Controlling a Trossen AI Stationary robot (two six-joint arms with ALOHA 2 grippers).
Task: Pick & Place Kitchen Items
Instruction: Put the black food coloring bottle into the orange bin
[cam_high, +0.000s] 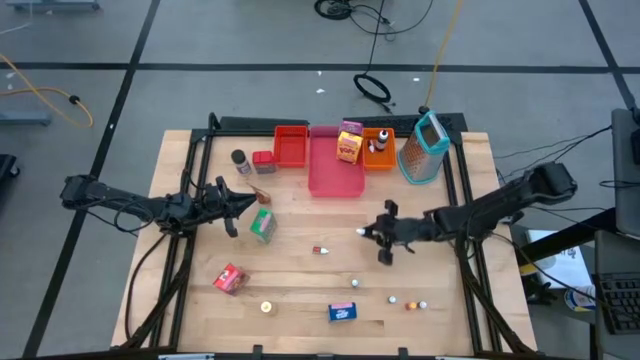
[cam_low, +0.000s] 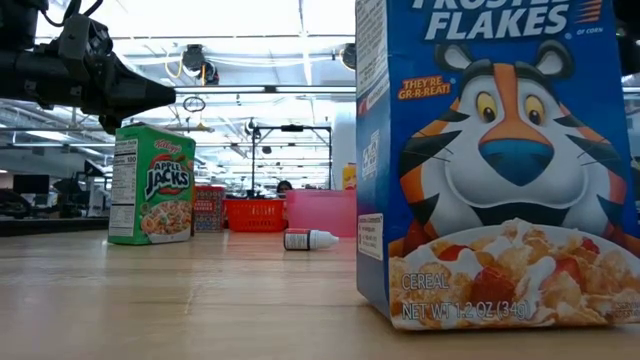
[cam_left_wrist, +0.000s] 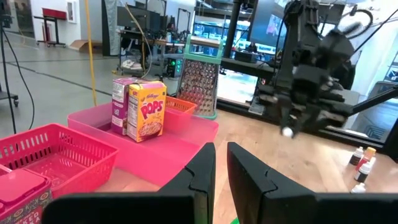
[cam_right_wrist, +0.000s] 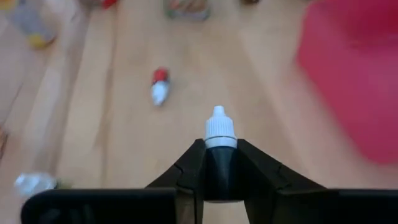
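Clamped in the right gripper's (cam_right_wrist: 220, 163) fingers, a small dark plastic bottle with white conical cap (cam_right_wrist: 219, 138) points straight forward, beyond their tips. Left gripper's (cam_left_wrist: 221, 163) fingers are closed, empty, above the smooth wooden table (cam_high: 300, 270).

blue box (cam_low: 497, 160): FLAKES | green box (cam_low: 152, 184): APPLE JACKS | yellow box (cam_left_wrist: 146, 111): POPS

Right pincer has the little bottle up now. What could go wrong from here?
The right pincer pinches the small white-capped bottle by its body near the cap, and it could slip out during the carry. The pink tray already holds a yellow cereal box, which a drop there might knock over.
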